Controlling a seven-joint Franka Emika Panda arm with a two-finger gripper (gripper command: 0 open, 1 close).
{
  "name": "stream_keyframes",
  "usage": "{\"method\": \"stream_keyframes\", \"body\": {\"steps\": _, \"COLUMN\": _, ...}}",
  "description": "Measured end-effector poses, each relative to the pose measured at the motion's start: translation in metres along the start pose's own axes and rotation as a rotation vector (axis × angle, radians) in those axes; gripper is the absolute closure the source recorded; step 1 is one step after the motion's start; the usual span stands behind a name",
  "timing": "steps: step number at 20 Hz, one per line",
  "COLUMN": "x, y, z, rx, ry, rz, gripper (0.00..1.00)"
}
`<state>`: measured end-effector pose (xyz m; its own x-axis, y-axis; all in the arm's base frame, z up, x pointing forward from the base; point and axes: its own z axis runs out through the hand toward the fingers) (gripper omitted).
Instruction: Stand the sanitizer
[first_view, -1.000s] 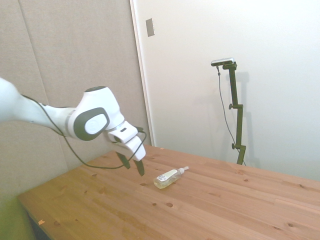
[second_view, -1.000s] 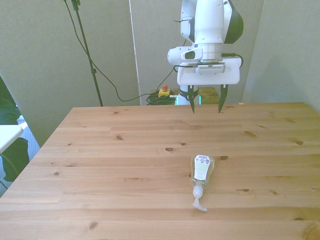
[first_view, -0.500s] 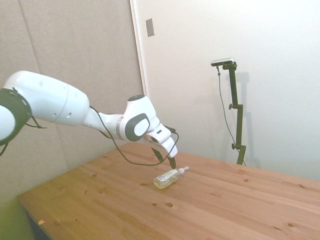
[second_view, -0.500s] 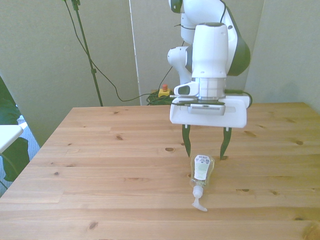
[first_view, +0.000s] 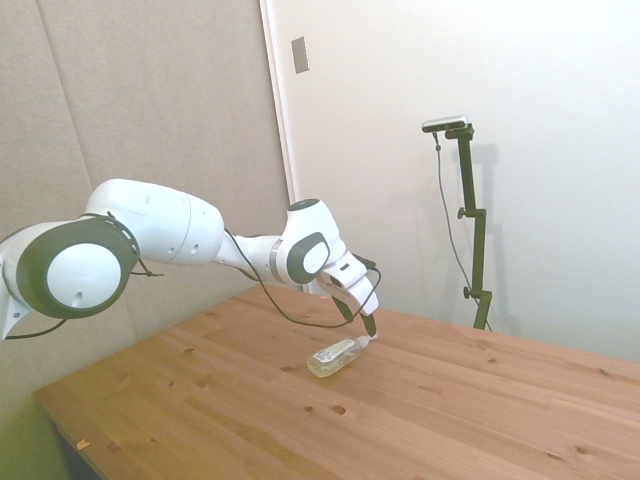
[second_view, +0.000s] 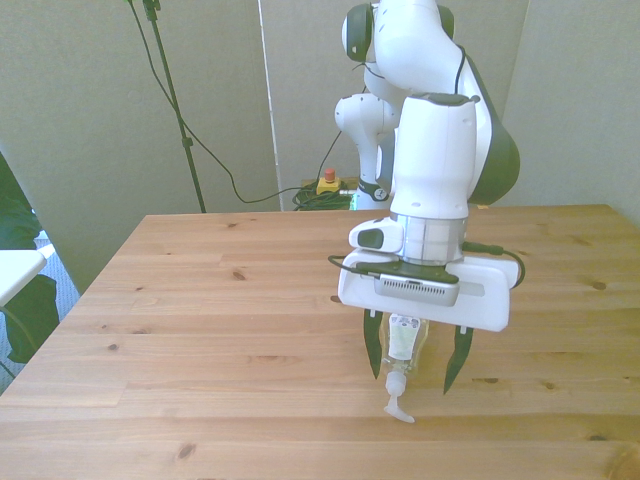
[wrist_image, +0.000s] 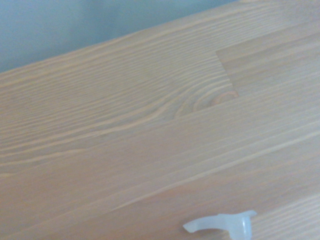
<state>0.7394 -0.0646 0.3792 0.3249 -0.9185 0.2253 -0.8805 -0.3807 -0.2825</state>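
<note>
Your gripper (second_view: 416, 367) has come forward and down since half a second ago; it now hangs over the sanitizer (second_view: 403, 343), fingers spread wide, one on each side of the bottle's neck end, holding nothing. The bottle hasn't shifted. You'll see it lying flat on the table (second_view: 200, 330), near the middle, white label up, pale yellowish liquid inside, pump nozzle (wrist_image: 225, 224) pointing away from the arm's base.

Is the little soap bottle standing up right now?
No, the sanitizer lies on its side on the table, its pump nozzle resting on the wood.
</note>
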Motion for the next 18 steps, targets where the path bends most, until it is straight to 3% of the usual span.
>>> {"method": "stream_keyframes", "body": {"steps": 3, "x": 0.003, "y": -0.001, "z": 0.013, "rx": -0.021, "ry": -0.008, "rz": 0.005, "gripper": 0.00}}
{"method": "stream_keyframes", "body": {"steps": 4, "x": 0.003, "y": 0.000, "z": 0.015, "rx": -0.024, "ry": -0.009, "rz": 0.006, "gripper": 1.00}}
{"method": "stream_keyframes", "body": {"steps": 18, "x": 0.018, "y": 0.013, "z": 0.030, "rx": -0.056, "ry": -0.026, "rz": 0.028, "gripper": 1.00}}
